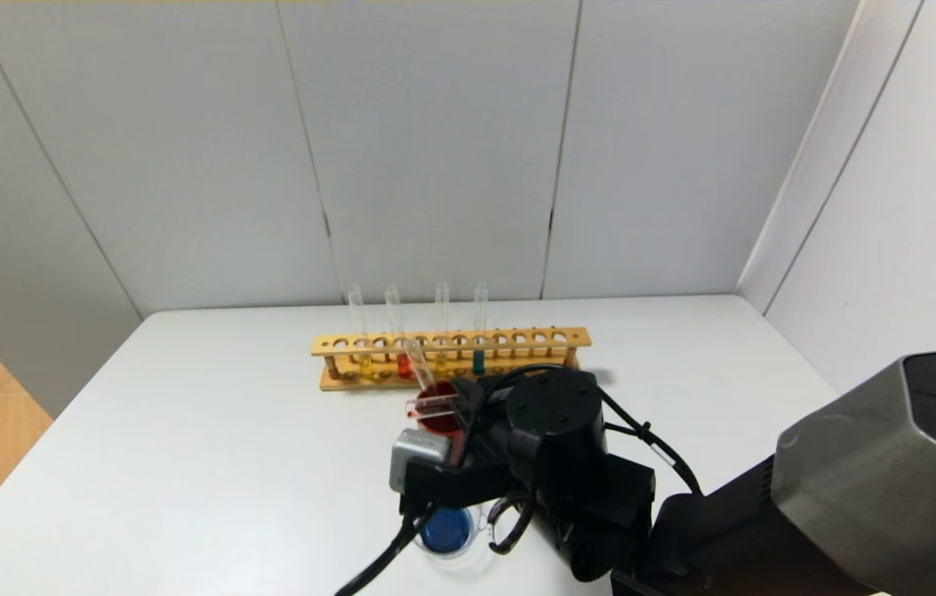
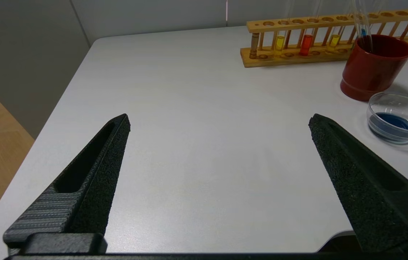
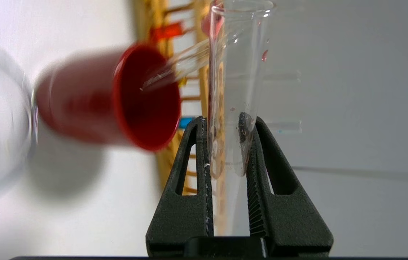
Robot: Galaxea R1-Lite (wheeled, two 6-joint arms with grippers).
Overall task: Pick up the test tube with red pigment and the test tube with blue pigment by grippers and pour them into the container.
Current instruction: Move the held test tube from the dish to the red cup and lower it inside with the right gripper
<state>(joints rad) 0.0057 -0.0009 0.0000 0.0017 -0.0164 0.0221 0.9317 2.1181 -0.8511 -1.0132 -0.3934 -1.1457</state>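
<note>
My right gripper (image 3: 225, 121) is shut on a clear test tube (image 3: 238, 72) with red drops inside and no liquid column showing. In the head view this tube (image 1: 433, 406) lies almost level over the dark red cup (image 1: 439, 418), held by the right gripper (image 1: 459, 406). The low glass container (image 1: 474, 538) holds blue liquid and sits nearer me, below the right wrist. Another clear, empty tube (image 1: 418, 360) leans in the cup. A second red-liquid tube (image 1: 404, 364) stands in the rack. My left gripper (image 2: 220, 119) is open and empty over bare table, left of the container (image 2: 373, 108).
A wooden rack (image 1: 451, 341) stands at the back with two yellow tubes (image 1: 364, 362), the red one and a teal one (image 1: 478, 362). The red cup (image 2: 373, 68) sits between rack and container. The table's left edge (image 2: 63, 104) lies near the left gripper.
</note>
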